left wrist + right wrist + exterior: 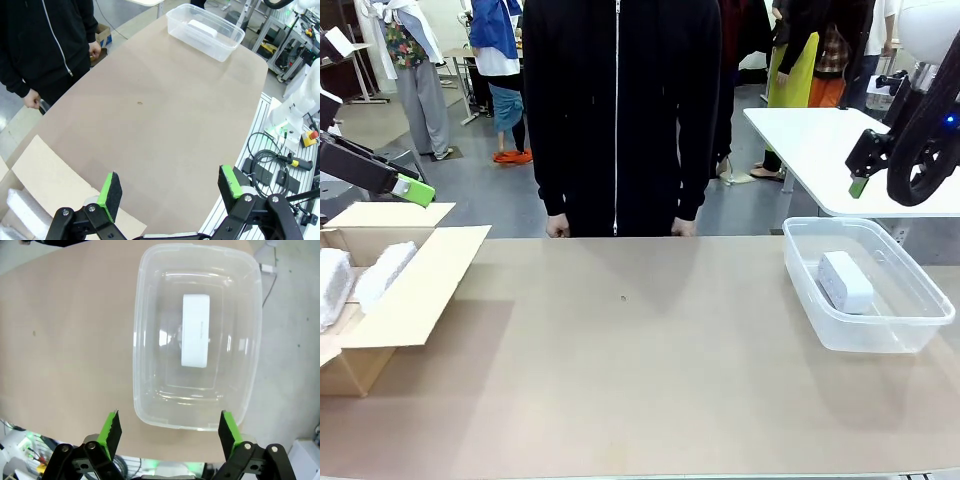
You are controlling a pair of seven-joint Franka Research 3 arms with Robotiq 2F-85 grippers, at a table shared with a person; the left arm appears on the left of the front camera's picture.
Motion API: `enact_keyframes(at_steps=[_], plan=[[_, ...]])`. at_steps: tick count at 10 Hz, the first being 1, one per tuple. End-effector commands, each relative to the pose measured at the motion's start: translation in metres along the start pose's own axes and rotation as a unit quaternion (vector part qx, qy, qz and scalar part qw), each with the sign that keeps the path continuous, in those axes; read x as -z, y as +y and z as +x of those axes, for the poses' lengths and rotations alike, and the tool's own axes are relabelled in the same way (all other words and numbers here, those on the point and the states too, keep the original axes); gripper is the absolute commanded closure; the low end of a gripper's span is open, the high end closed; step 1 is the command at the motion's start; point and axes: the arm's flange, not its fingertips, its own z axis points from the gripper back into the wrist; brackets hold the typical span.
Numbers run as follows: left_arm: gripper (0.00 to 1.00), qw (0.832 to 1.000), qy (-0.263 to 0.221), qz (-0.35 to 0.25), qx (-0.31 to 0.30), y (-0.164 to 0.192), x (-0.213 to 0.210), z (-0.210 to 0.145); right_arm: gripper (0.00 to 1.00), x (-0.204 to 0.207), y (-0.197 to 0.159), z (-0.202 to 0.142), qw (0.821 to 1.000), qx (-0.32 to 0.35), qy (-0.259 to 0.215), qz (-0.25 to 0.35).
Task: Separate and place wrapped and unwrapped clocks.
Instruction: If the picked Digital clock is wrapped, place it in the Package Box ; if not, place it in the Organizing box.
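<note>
Unwrapped clock, a bare smooth white oblong block (pixel 845 281), lies in the clear plastic tub (pixel 910 338) at table right; two plastic-sheathed white wrapped clocks (pixel 382 275) sit in the open cardboard box (pixel 430 290) at left. The person stands opposite, hands down.

Left wrist view: left gripper (pixel 167 194) released, empty, above the box flap.

Right wrist view: right gripper (pixel 170 426) spread wide over the tub. Sorting looks complete (one bare, two wrapped); any retreat should lift clear of the tub rim.

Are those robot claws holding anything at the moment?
No. The left gripper and the right gripper are both open and empty; the unwrapped clock lies in the clear bin.
</note>
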Motion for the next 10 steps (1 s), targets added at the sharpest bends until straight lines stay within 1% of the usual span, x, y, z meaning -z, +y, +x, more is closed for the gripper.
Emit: enact_keyframes(at_steps=[1,10], plan=[[0.00,1.000,-0.003,0.002,-0.004,-0.0014,0.0023,0.0018,0.00,0.0015,-0.0022,0.0002,1.000,-0.006,0.001,0.007],[0.00,1.000,-0.003,0.002,-0.004,-0.0014,0.0023,0.0018,0.00,0.0015,-0.0022,0.0002,1.000,-0.006,0.001,0.007]])
